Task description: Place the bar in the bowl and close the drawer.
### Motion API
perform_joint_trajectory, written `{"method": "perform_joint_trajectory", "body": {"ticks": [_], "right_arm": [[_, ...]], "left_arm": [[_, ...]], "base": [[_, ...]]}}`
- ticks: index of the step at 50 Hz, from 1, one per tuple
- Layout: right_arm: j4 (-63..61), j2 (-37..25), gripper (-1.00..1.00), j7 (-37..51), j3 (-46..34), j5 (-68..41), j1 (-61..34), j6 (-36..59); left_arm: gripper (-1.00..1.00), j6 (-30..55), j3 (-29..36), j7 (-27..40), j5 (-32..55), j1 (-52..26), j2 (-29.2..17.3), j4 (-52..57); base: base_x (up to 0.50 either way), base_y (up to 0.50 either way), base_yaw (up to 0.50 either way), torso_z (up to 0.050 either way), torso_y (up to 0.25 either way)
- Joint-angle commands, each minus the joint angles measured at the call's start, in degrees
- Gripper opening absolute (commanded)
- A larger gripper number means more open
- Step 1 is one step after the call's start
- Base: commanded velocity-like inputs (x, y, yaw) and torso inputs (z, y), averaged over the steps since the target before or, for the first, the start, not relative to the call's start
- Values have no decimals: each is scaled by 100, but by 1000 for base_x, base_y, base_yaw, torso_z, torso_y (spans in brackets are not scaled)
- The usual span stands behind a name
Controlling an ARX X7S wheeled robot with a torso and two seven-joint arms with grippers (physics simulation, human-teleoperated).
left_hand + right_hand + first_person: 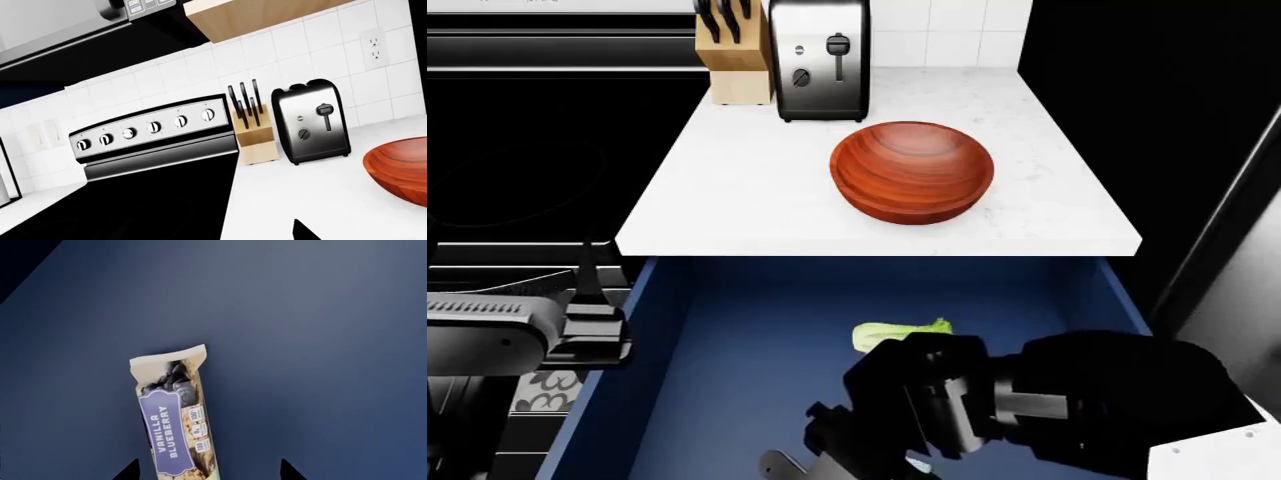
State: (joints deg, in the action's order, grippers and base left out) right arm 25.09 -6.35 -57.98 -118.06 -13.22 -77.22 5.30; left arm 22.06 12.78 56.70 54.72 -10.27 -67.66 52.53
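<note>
The right arm hides the bar in the head view, the bar [175, 420] and bowl [400, 167] run off their wrist views' edges

You see the bowl [913, 170] in glossy reddish wood with clear grain, the toaster [818, 58] in polished metal at its 11 o'clock, the bar [175, 420] in smooth printed wrapper, and the drawer [734, 340] matt blue inside.

toaster [819, 58] beside knife block [731, 62] | stove [153, 131] | leafy stalk [897, 334] | counter [734, 190]
</note>
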Motion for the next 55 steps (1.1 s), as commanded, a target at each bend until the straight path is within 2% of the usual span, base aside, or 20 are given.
{"method": "perform_joint_trajectory", "body": {"ticks": [1,43,44,55], "right_arm": [[-2,8,100,-20,59,-74,141,27],[-61,24,100,-227,132,-217,346,423],[-63,22,-100,-228,133,-216,348,426],[-220,-29,-100,-261,137,-241,320,615]], "left_arm": [[100,-5,-15,-4,12,4,-8,-11],[100,-74,-102,52,-7,172,-79,11],[100,-69,-100,51,-5,164,-76,11],[100,-51,-124,64,39,125,-95,34]], "base": [[0,0,0,0,0],[0,0,0,0,0],[0,0,0,0,0],[0,0,0,0,0]]}}
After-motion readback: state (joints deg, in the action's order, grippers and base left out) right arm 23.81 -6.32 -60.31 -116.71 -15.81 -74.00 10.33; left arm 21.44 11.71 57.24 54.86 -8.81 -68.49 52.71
